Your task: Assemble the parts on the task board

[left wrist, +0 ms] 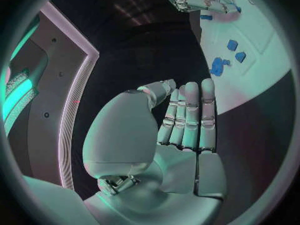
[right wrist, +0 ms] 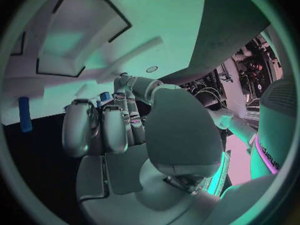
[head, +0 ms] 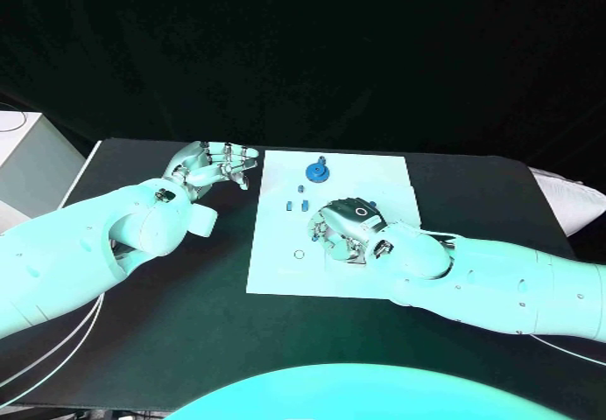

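Observation:
The white task board [head: 379, 188] lies in the middle of the black table. A round blue part with a peg [head: 319, 171] stands near the board's far edge, and small blue pieces [head: 294, 205] lie below it. My right hand [head: 348, 229] hovers above the board with its fingers curled in. In the right wrist view a small blue part [right wrist: 105, 96] shows between that hand's thumb and fingertips, and a blue peg [right wrist: 24, 114] lies further off. My left hand [head: 212, 164] hovers beside the board's far left corner, its fingers [left wrist: 187, 115] straight, side by side and holding nothing.
A small ring mark [head: 298, 255] sits on the board's near left part. A pale box [head: 25, 166] stands off the table's left edge. The left wrist view shows the board's blue pieces [left wrist: 218, 66] and my right hand [left wrist: 194, 0] beyond.

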Robot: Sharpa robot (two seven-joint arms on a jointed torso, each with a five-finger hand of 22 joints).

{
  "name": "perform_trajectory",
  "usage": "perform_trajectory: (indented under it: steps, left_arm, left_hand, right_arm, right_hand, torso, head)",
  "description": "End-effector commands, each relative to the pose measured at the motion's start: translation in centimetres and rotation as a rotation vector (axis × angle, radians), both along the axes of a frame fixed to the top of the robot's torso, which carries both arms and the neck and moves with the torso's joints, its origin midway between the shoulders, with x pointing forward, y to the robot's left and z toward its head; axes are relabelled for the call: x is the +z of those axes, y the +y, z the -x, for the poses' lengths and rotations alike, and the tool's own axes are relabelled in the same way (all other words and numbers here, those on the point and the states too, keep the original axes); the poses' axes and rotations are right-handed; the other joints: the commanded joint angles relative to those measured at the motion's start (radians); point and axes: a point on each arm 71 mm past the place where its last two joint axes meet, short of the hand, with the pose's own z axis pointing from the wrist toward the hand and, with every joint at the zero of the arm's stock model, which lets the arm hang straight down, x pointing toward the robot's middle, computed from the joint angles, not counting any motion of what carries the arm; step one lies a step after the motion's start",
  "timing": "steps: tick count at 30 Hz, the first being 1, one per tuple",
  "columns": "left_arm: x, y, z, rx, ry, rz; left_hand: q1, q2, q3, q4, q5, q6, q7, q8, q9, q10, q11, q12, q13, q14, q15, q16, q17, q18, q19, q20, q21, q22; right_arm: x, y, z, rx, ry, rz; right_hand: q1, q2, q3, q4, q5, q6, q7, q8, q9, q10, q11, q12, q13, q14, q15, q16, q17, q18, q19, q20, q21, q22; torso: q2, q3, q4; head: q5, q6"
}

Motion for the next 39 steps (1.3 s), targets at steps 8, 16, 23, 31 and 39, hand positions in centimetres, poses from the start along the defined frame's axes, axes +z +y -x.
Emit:
perform_trajectory:
  steps: [8, 16, 23, 31, 39]
  left_arm:
    - [0.0, -0.1, 0.1, -0.017, 0.005, 0.009]
    - [0.0, -0.1, 0.1, -0.017, 0.006, 0.008]
    - [0.0, -0.1, 0.0, -0.016, 0.007, 0.008]
    - [-0.1, -0.1, 0.0, -0.016, 0.009, 0.007]
    - [-0.1, -0.1, 0.0, -0.016, 0.01, 0.007]
  left_hand:
    - [0.001, 0.009, -0.006, 0.001, 0.003, -0.003, 0.003, 0.007, -0.001, -0.007, 0.002, -0.005, -0.002, 0.002, 0.0, -0.005, -0.002, 0.014, 0.007, -0.001, -0.006, -0.001]
    - [0.001, 0.009, -0.006, 0.001, 0.003, -0.003, 0.003, 0.007, -0.001, -0.007, 0.002, -0.005, -0.002, 0.002, 0.0, -0.005, -0.002, 0.014, 0.007, -0.001, -0.006, -0.001]
    - [0.001, 0.009, -0.006, 0.001, 0.003, -0.003, 0.003, 0.007, -0.001, -0.007, 0.002, -0.005, -0.002, 0.002, 0.0, -0.005, -0.002, 0.014, 0.007, -0.001, -0.006, -0.001]
    - [0.002, 0.01, -0.006, 0.001, 0.002, -0.004, 0.003, 0.007, -0.002, -0.009, 0.002, -0.005, -0.003, 0.003, 0.0, -0.005, -0.002, 0.014, 0.007, -0.001, -0.006, -0.002]
    - [0.002, 0.01, -0.006, 0.001, 0.002, -0.004, 0.003, 0.007, -0.002, -0.009, 0.002, -0.005, -0.003, 0.003, 0.0, -0.005, -0.002, 0.014, 0.007, -0.001, -0.006, -0.002]
  right_arm:
    - [-0.6, 0.3, 0.2, 0.027, 0.038, 0.038]
    - [-0.6, 0.0, 0.1, 0.013, 0.029, 0.028]
    - [-0.4, -0.2, 0.0, -0.003, 0.011, 0.007]
    - [-0.1, -0.4, 0.0, -0.014, -0.004, -0.016]
    - [0.3, -1.0, 0.3, -0.025, -0.011, -0.044]
  right_hand:
    - [-0.024, -0.011, -0.014, 0.004, 0.006, -0.036, 0.017, -0.019, -0.004, -0.043, 0.016, -0.002, -0.009, 0.042, 0.008, 0.004, -0.015, -0.012, 0.018, 0.002, -0.003, 0.07]
    - [-0.043, -0.042, -0.026, 0.013, 0.02, -0.078, 0.025, -0.048, -0.02, -0.106, 0.03, -0.004, -0.028, 0.035, 0.02, -0.001, -0.037, -0.005, 0.006, 0.014, -0.042, 0.05]
    - [-0.047, -0.08, -0.042, 0.017, 0.002, -0.151, 0.03, -0.092, -0.044, -0.198, 0.043, 0.001, -0.049, 0.018, 0.031, -0.03, -0.095, 0.016, -0.024, 0.026, -0.152, -0.012]
    - [-0.037, -0.084, -0.064, 0.016, -0.001, -0.182, 0.025, -0.101, -0.055, -0.225, 0.045, 0.007, -0.049, 0.014, 0.032, -0.037, -0.112, 0.019, -0.028, 0.027, -0.177, -0.027]
    - [-0.036, -0.083, -0.066, 0.016, 0.0, -0.183, 0.023, -0.1, -0.056, -0.225, 0.044, 0.009, -0.048, 0.013, 0.032, -0.039, -0.117, 0.02, -0.028, 0.027, -0.182, -0.03]
  torso:
    - [-0.002, 0.0016, -0.0011]
    - [-0.001, 0.002, -0.0024]
    - [-0.001, 0.0026, -0.0005]
    - [0.0, 0.0019, -0.0011]
    - [-0.001, 0.0005, -0.001]
  head:
    - [0.005, -0.004]
    - [0.004, 0.002]
    - [0.001, 0.005]
    - [0.001, 0.009]
    - [-0.004, 0.012]
